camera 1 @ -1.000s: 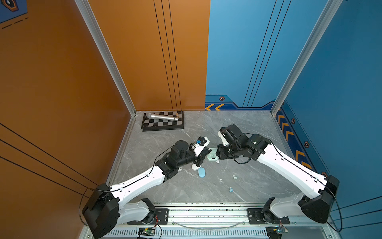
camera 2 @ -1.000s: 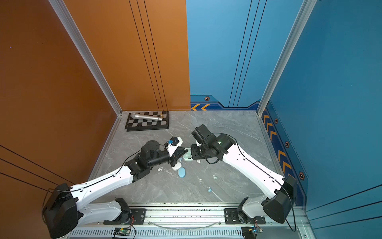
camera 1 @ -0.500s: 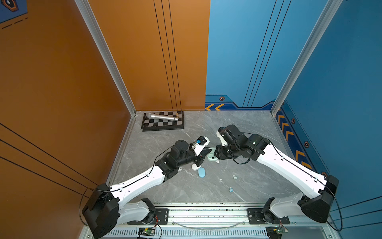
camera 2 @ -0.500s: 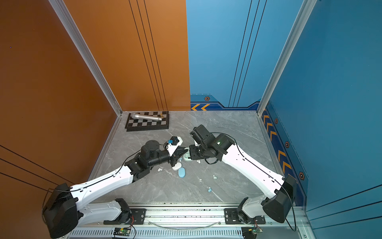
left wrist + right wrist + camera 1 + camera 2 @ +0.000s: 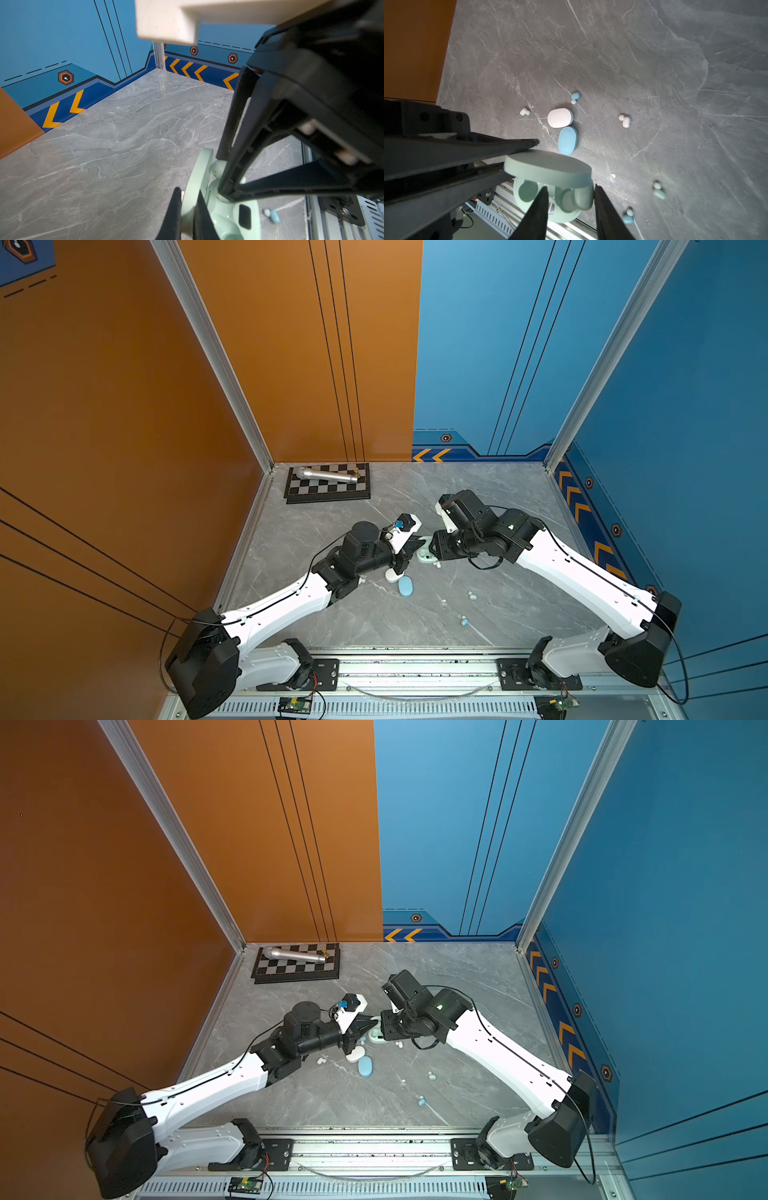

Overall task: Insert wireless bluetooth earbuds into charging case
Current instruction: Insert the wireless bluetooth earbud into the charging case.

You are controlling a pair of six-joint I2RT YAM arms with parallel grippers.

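The mint green charging case (image 5: pixel 426 559) (image 5: pixel 376 1038) hangs in the air over mid-table with its lid (image 5: pixel 548 168) raised. My left gripper (image 5: pixel 188 193) (image 5: pixel 414 545) is shut on that lid (image 5: pixel 198 172), holding it up. My right gripper (image 5: pixel 570 186) (image 5: pixel 432 549) is open above the case's base (image 5: pixel 527 191). A mint earbud (image 5: pixel 581 199) sits in one socket between the right gripper's fingers, with a gap beside it. Loose earbuds lie on the table: a mint one (image 5: pixel 659 193) (image 5: pixel 472 595), a blue one (image 5: pixel 627 218) (image 5: pixel 464 620), another blue one (image 5: pixel 575 96) and two white ones (image 5: pixel 525 111) (image 5: pixel 625 121).
A shut white case (image 5: pixel 560 117) (image 5: pixel 390 574) and a shut blue case (image 5: pixel 568 140) (image 5: pixel 405 586) lie side by side just in front of the mint case. A chessboard (image 5: pixel 328 489) with a silver microphone (image 5: pixel 328 476) lies at the back left corner.
The right gripper's jaws have spread apart around the mint earbud in the case. Both arms have stayed almost still, and the left gripper keeps its hold on the lid.
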